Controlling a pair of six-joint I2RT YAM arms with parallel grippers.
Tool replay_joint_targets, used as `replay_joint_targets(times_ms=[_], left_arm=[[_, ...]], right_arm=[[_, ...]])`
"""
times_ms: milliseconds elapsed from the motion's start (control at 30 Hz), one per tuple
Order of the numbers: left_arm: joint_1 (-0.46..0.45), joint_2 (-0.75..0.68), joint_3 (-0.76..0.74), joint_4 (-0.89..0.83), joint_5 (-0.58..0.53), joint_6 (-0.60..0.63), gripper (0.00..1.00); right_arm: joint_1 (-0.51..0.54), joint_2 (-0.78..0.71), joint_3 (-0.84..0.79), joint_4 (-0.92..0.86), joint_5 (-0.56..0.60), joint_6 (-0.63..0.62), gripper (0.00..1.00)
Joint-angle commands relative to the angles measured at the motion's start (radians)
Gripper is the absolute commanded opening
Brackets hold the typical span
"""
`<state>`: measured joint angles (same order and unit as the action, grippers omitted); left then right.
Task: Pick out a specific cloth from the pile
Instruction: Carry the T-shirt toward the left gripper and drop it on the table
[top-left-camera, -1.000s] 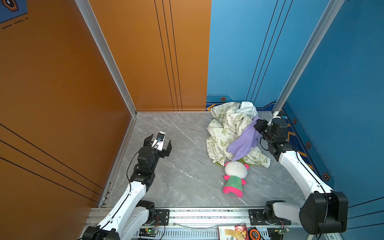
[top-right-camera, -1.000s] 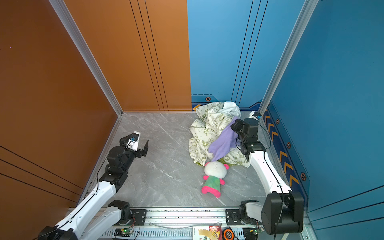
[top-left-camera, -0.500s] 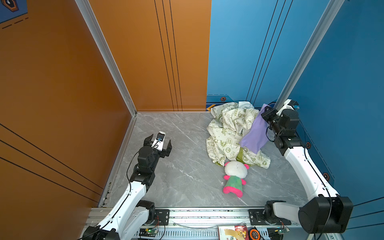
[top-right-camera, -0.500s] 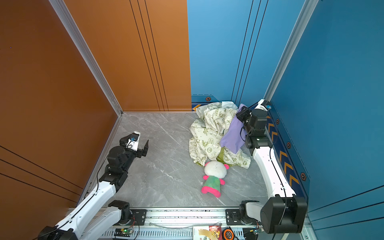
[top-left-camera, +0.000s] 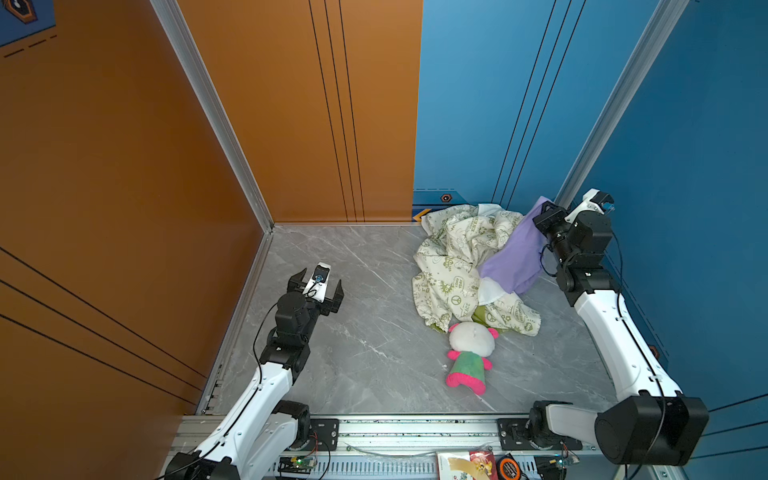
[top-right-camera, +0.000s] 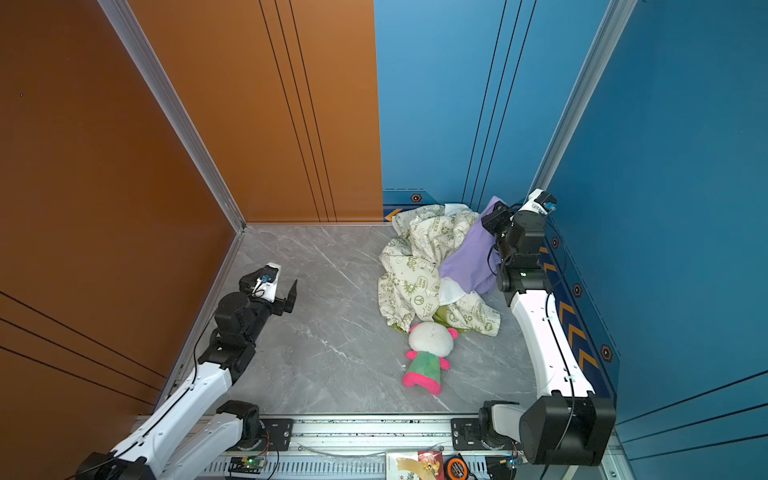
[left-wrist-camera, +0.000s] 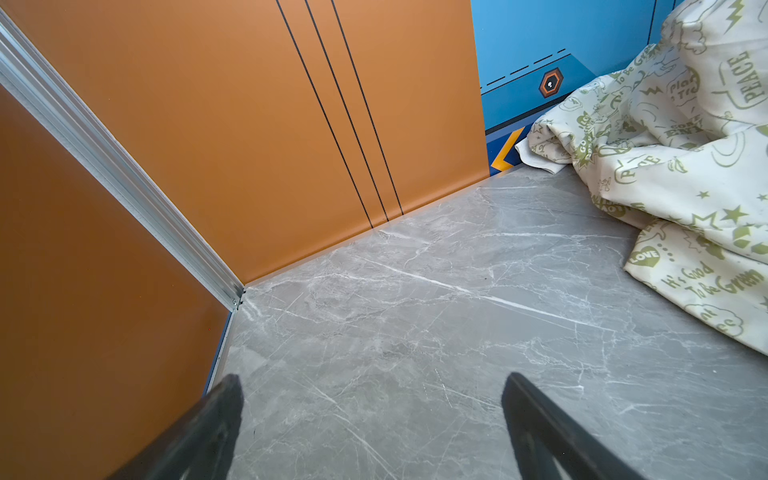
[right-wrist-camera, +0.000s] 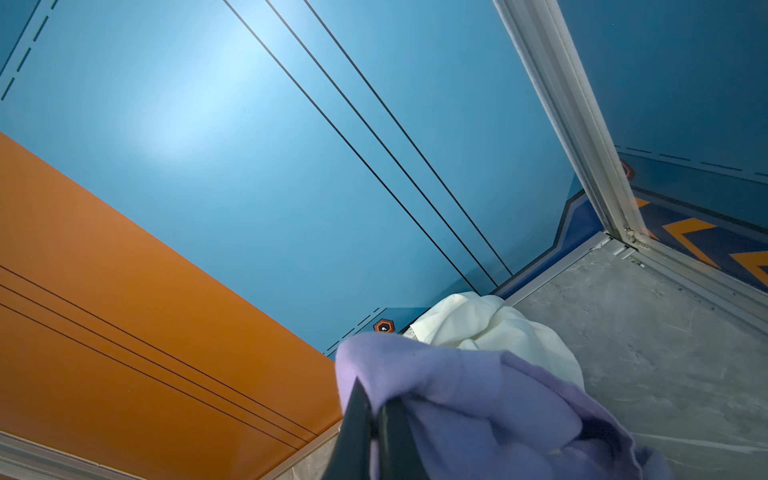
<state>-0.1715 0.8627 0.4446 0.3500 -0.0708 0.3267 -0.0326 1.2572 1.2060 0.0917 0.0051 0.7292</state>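
The lavender-purple cloth (top-left-camera: 515, 259) (top-right-camera: 471, 259) hangs from my right gripper (top-left-camera: 540, 208) (top-right-camera: 494, 210), raised at the back right corner; its lower end still rests on the pile (top-left-camera: 453, 266) (top-right-camera: 415, 266) of cream green-printed sheet and white fabric. In the right wrist view the gripper (right-wrist-camera: 374, 403) is shut on a fold of the cloth (right-wrist-camera: 478, 399), with white fabric (right-wrist-camera: 490, 328) behind. My left gripper (top-left-camera: 316, 286) (top-right-camera: 274, 289) (left-wrist-camera: 370, 382) hovers open over bare floor at the left, far from the pile (left-wrist-camera: 685, 166).
A pink-and-green plush toy (top-left-camera: 469, 357) (top-right-camera: 428, 357) lies on the grey marble floor (top-left-camera: 365, 332) just in front of the pile. Orange walls stand at left and back, blue walls at back and right. A metal rail (top-left-camera: 415, 428) runs along the front edge.
My right gripper has lifted and swung back towards the right corner, pulling the purple cloth partly up off the pile. The left arm has stayed still.
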Motion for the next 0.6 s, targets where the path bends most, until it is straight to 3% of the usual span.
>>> replay_joint_targets(times_ms=[0,367,567], left_arm=[[-0.011,-0.013,-0.014,0.025,-0.018,0.015,0.98],[-0.011,-0.012,-0.013,0.025,-0.017,0.018,0.98],[-0.011,-0.013,-0.014,0.024,-0.017,0.017,0.98]], right_arm=[[-0.009,-0.036,0.072,0.128,0.035,-0.029,0.02],[0.006,-0.055,0.127,0.209,0.047,-0.047,0.02],[0.071,-0.025,0.208,0.221,0.022,-0.145,0.02]])
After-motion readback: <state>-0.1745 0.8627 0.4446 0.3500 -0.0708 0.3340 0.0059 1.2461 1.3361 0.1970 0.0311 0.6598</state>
